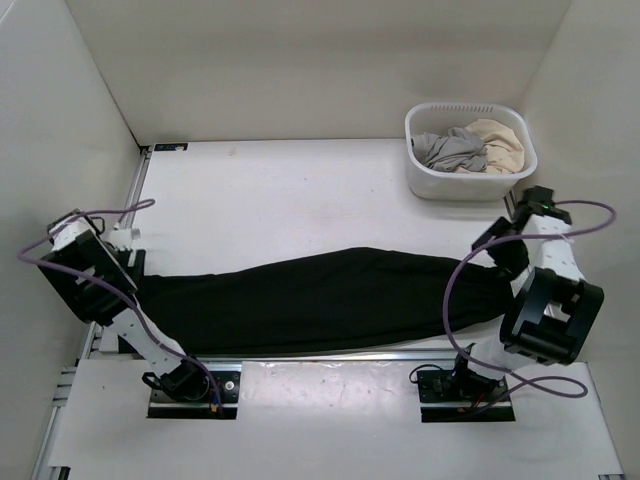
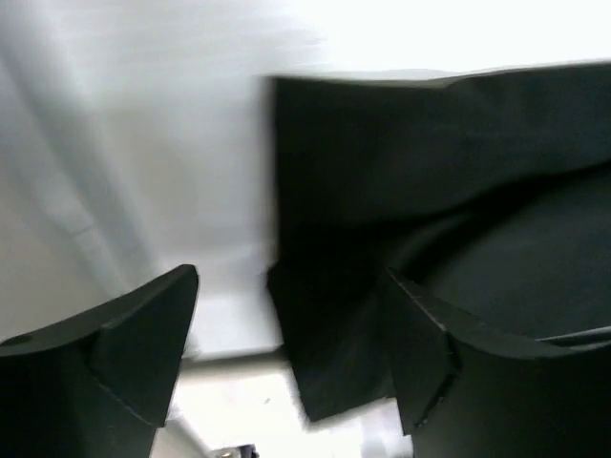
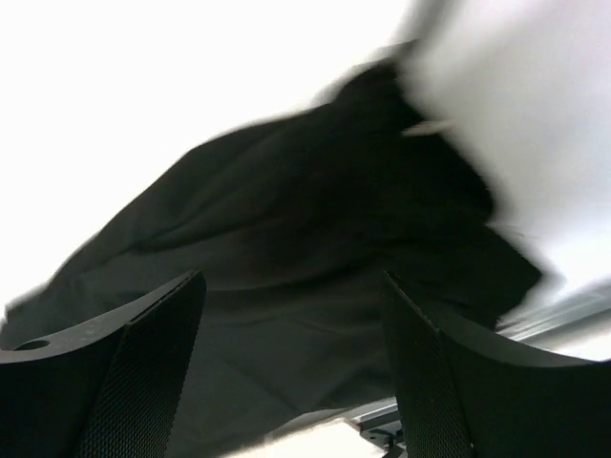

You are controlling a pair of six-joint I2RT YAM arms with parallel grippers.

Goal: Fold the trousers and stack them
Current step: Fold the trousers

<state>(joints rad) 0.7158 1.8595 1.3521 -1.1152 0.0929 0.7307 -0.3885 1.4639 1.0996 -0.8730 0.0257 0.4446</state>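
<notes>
The black trousers (image 1: 320,300) lie stretched out flat across the near part of the table, leg ends at the left and the wider end at the right. My left gripper (image 1: 133,268) is open at the left end. In the left wrist view the gripper (image 2: 291,358) hangs above the squared leg ends (image 2: 382,191), holding nothing. My right gripper (image 1: 497,250) is open at the right end. In the right wrist view the gripper (image 3: 291,367) hangs just over the rumpled black cloth (image 3: 305,229), jaws wide apart and empty.
A white laundry basket (image 1: 418,178) stands at the back right, holding a grey garment (image 1: 452,150) and a beige garment (image 1: 500,140). A metal rail (image 1: 330,362) runs along the table's near edge beside the trousers. White walls enclose the table on three sides.
</notes>
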